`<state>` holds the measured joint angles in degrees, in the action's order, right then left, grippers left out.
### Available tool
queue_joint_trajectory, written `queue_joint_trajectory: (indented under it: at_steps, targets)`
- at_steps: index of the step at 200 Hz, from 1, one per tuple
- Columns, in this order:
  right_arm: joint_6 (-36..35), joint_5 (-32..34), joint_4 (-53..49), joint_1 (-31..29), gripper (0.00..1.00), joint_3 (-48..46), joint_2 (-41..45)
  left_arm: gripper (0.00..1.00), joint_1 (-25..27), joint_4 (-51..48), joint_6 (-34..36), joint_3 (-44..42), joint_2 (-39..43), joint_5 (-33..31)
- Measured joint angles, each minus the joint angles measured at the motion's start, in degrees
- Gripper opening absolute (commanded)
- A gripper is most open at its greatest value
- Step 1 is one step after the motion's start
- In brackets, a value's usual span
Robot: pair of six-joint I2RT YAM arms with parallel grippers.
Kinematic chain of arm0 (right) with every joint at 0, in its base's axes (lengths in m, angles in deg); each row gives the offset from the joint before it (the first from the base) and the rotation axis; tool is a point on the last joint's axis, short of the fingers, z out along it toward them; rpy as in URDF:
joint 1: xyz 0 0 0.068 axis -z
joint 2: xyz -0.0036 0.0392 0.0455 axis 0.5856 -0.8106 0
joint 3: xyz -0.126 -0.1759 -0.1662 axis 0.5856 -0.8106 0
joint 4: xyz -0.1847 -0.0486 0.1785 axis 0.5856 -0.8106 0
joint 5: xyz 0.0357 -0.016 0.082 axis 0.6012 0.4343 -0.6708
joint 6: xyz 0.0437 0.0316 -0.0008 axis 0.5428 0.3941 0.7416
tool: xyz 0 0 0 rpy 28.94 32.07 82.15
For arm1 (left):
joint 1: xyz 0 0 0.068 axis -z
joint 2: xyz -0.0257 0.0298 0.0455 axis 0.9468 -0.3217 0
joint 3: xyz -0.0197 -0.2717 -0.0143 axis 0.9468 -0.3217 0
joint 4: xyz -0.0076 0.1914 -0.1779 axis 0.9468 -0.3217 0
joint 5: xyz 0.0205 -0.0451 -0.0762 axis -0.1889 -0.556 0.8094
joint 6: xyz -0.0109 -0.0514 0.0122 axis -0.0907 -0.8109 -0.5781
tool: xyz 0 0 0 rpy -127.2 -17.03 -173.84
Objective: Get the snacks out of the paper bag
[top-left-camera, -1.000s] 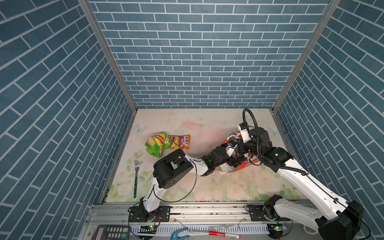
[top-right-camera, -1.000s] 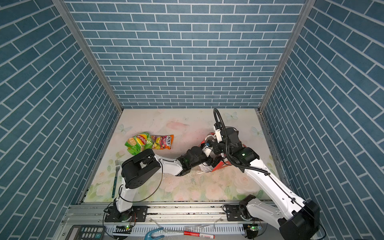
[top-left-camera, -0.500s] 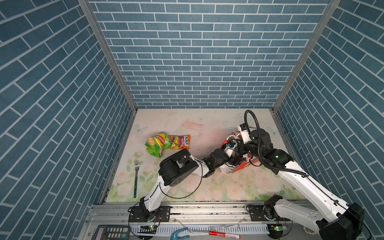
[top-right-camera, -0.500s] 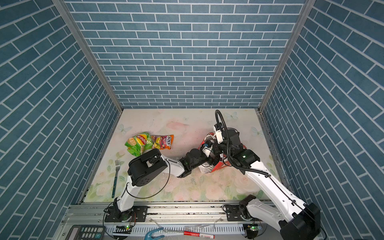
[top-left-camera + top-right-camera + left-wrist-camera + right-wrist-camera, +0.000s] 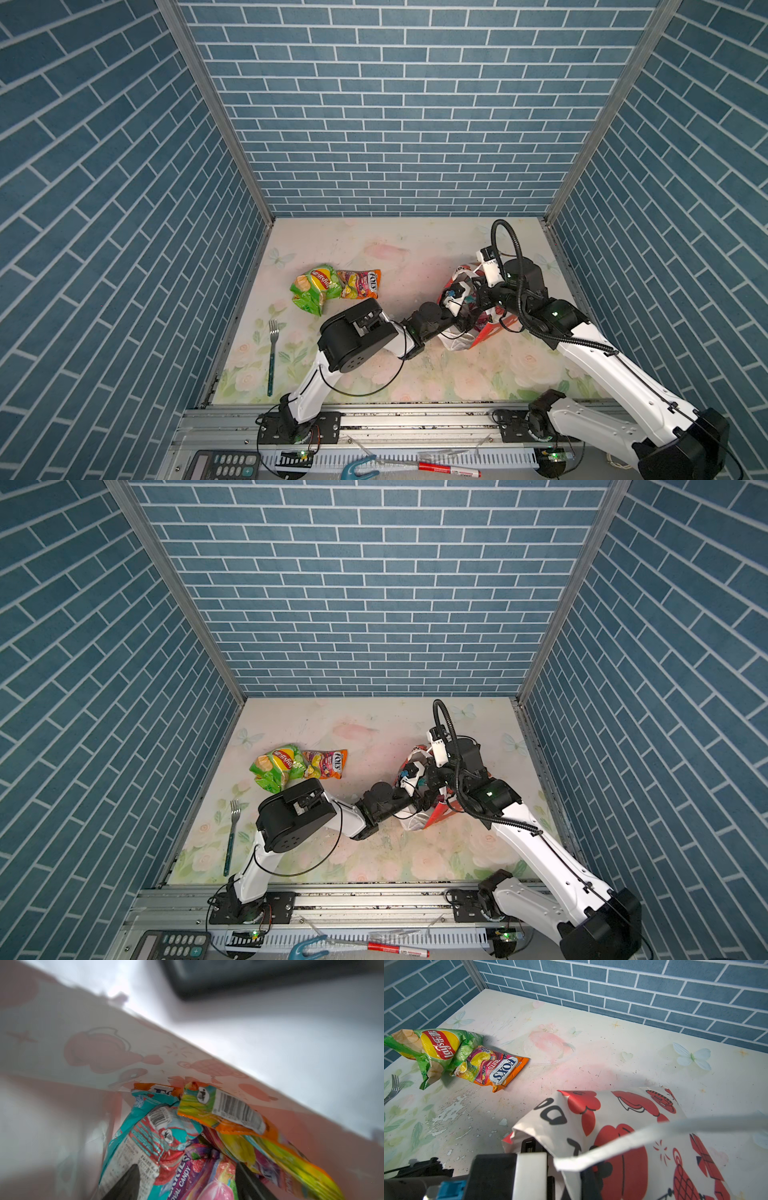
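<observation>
We have two out of the paper bag (image 5: 462, 344) (Lay's chips (image 5: 312, 289), FOX'S candy (image 5: 360, 285)); more packets (image 5: 145, 1126) wait inside, left claw (image 5: 187, 1165) apart, right claw (image 5: 483, 291) pinching its rim.

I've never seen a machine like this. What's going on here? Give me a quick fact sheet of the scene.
paper bag: red-and-white, on the right of the floral table
out on the table: green chip bag and orange FOX'S packet, side by side
visible inside: teal-white packet, purple candy packet, yellow-green packet
left gripper: inside the bag, jaws apart either side of the purple candy packet
right gripper: shut on the bag's rim
unrelated: fork near the left edge
</observation>
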<state>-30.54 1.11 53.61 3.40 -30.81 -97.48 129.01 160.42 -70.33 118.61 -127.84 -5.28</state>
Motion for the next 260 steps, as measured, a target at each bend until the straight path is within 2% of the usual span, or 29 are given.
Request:
queue_joint_trajectory:
  at_steps: [25,84,260]
  targets:
    - [0.0,-0.2,0.0,0.6,0.00,0.0,0.2,0.63,0.0,0.5,0.7,-0.1,0.0,1.9]
    - [-0.1,-2.6,-1.9,2.6,0.00,1.3,0.2,0.64,0.0,0.3,3.3,-0.2,0.1,4.3]
    - [-0.1,-5.8,-1.4,3.9,0.00,1.4,0.1,0.65,0.0,-0.1,4.1,6.7,0.3,5.0]
